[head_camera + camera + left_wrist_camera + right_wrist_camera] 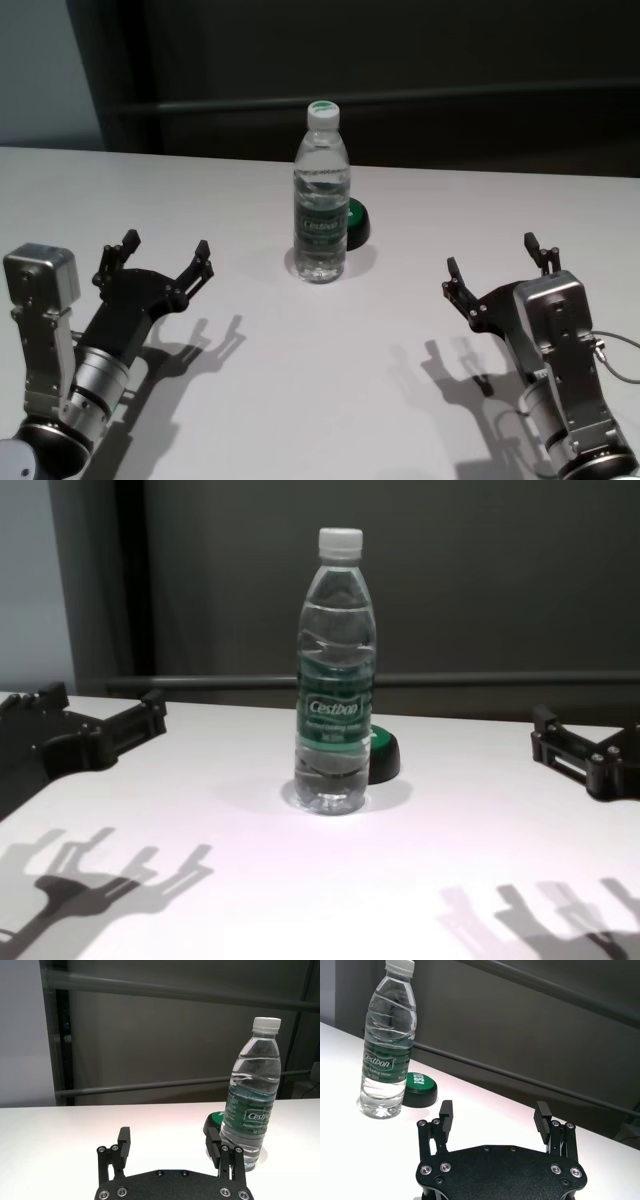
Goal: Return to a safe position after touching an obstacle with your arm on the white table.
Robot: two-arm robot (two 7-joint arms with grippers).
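The water bottle [321,195] stands upright mid-table [300,400], a black-and-green round object [357,222] touching behind it. The left gripper [166,255] and right gripper [497,258] hover apart from it, both spread wide and empty.

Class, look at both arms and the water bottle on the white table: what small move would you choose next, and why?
Probably a slight further retreat of the left arm toward the body. The water bottle stands upright on the white table, untouched; both the left end effector and right end effector hang open, well clear of it. The left one sits somewhat nearer the bottle.
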